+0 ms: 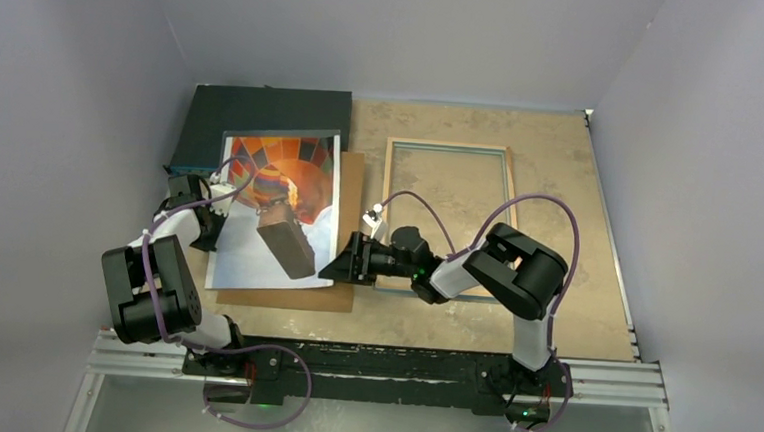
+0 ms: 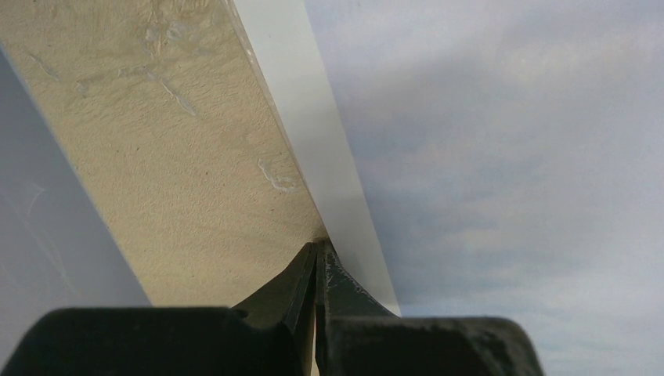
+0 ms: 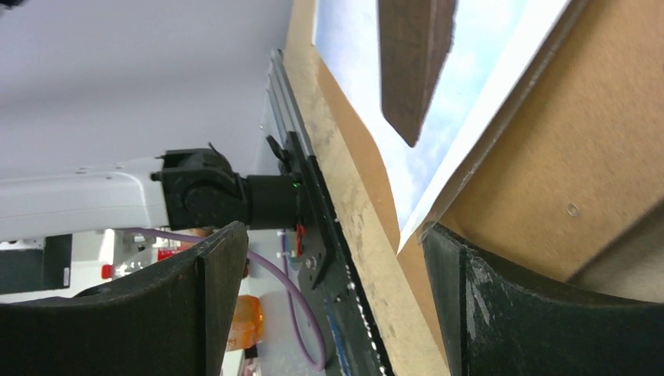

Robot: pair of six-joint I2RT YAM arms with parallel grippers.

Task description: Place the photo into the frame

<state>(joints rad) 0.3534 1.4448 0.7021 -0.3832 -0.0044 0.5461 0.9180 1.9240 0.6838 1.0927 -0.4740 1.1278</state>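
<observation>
Working over the mottled tan table [image 1: 557,237], thin wood-rimmed rectangular frame [image 1: 447,146] lying empty right of centre. Keeping the paper hot-air-balloon photo [image 1: 290,185] left of it, on the flat brown backing board [image 1: 351,204]. Reaching the right arm low and leftward, right gripper [image 1: 343,264] gaping wide around the photo's near right corner, gripping nothing. Folding the left arm near left, left gripper [image 1: 209,223] pinching shut on the photo's left edge. Probably best closing on paper alone, not board, then lifting both sides evenly.

Mottled tan table [image 1: 557,237] under frame [image 1: 448,146], brown board [image 1: 352,189] and dark flat box [image 1: 264,109]
</observation>
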